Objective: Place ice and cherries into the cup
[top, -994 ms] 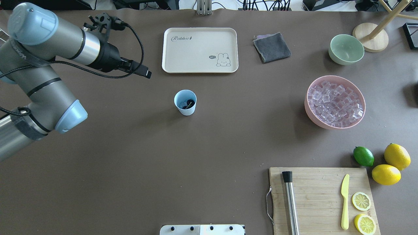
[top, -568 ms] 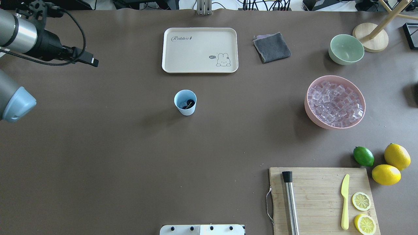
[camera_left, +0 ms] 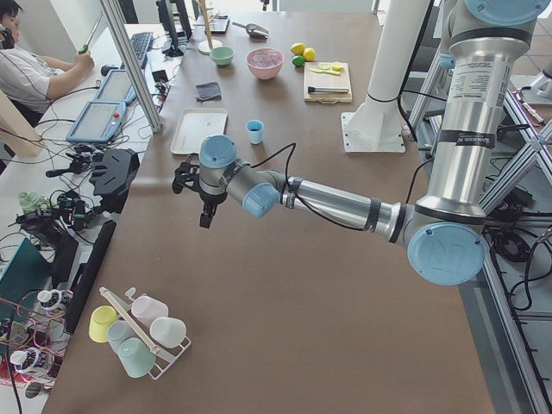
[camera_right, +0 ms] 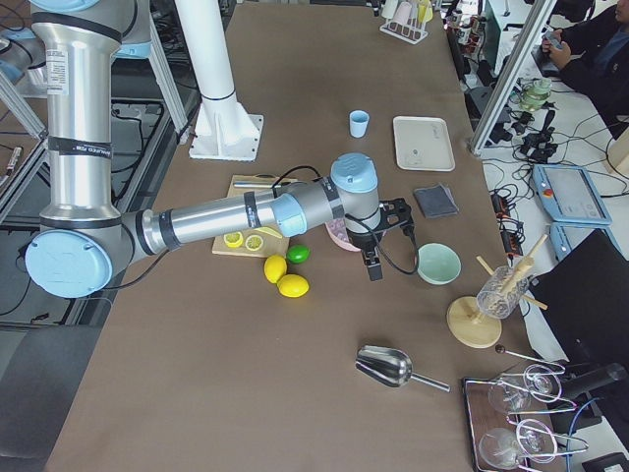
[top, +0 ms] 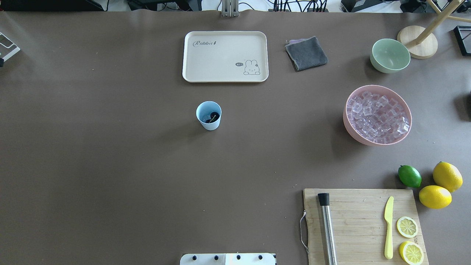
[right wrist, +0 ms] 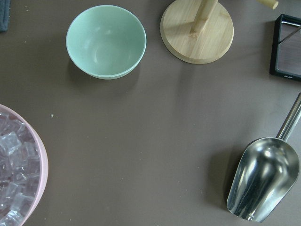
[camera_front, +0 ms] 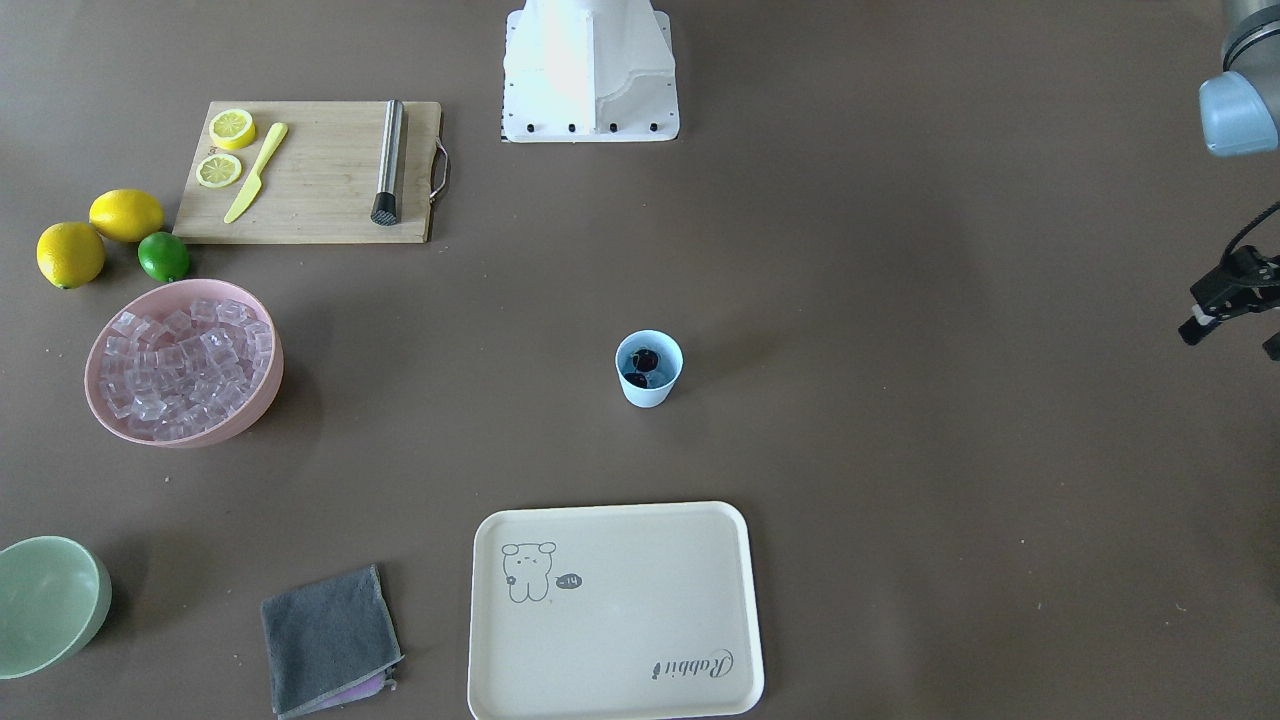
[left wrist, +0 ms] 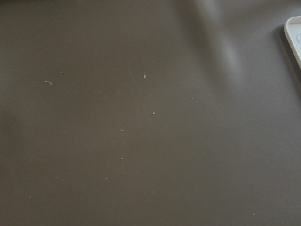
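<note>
My left fingers hang above the bench, touching nothing; they are spread wide, but my right fingers' spread I cannot tell.

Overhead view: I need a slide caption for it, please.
Cherries sit in the cup at mid-table; ice fills the pink bowl at right.

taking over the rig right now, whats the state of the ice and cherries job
Left gripper: hovers over bare table, well to the robot's left of the cup; open, nothing seen in it.
Right gripper: hangs between the bowls and the metal scoop; state unclear.
Done: cherries are in the upright cup, mid-table.
Left: ice fills the pink bowl; I cannot tell if any is in the cup, so check. The metal scoop lies untouched on the table.
</note>
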Available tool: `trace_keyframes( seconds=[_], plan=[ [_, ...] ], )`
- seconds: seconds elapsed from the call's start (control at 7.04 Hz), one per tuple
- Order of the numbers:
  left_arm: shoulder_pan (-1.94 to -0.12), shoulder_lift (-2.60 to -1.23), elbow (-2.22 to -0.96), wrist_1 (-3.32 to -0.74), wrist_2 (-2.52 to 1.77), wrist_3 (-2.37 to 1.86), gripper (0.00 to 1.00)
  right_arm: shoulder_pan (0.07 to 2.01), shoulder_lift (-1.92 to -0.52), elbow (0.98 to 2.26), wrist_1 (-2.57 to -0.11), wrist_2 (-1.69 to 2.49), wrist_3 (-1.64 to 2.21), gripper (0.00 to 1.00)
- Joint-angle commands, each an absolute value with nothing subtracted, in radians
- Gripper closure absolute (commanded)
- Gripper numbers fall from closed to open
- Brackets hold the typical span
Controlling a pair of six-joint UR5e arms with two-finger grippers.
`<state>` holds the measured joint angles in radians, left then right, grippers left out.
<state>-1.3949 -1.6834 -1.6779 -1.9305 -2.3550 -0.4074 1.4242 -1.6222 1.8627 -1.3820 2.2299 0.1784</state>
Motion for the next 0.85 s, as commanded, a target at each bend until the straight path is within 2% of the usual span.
trace_keyframes(
  seconds=[0.0,0.43,0.71],
  plan=[
    [-1.498,-1.671,-1.681,-1.754,-2.350,-0.260,0.02,1.422,-1.618,1.861,-1.381,2.201,0.178,0.00],
    [-1.500,-1.600,-1.681,-1.752,-2.333,-0.258,0.02,1.424,-1.620,1.861,-1.371,2.201,0.186,0.00],
    [-1.500,-1.606,-1.677,-1.749,-2.296,-0.268,0.02,1.420,-1.595,1.807,-1.381,2.218,0.176,0.00]
  ],
)
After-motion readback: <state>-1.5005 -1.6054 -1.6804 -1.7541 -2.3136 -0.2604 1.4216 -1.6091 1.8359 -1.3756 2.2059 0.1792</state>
